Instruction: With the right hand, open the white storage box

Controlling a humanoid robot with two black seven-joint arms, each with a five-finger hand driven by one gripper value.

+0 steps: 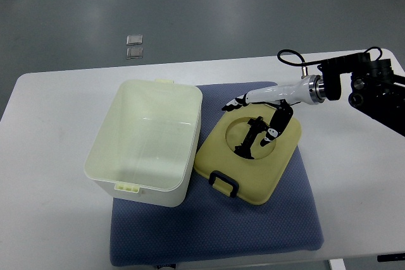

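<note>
The white storage box (pixel 147 140) stands open on the left part of a blue mat (pixel 266 226), its inside bare. Its cream lid (pixel 250 156) lies flat on the mat just right of the box, with a round recess, a black handle bar (pixel 248 138) in the recess and a black latch (pixel 224 183) at its near edge. My right hand (pixel 256 115) reaches in from the right over the lid's far part. Its fingers (pixel 274 132) are spread and hold nothing; one points left past the lid's far corner, another hangs down over the recess. The left arm does not show.
The mat lies on a white table (pixel 50 156) whose far edge runs across the picture's upper part. Two small grey squares (pixel 134 47) lie on the floor beyond it. The right arm's black joint and cable (pixel 361 80) hang over the table's right side.
</note>
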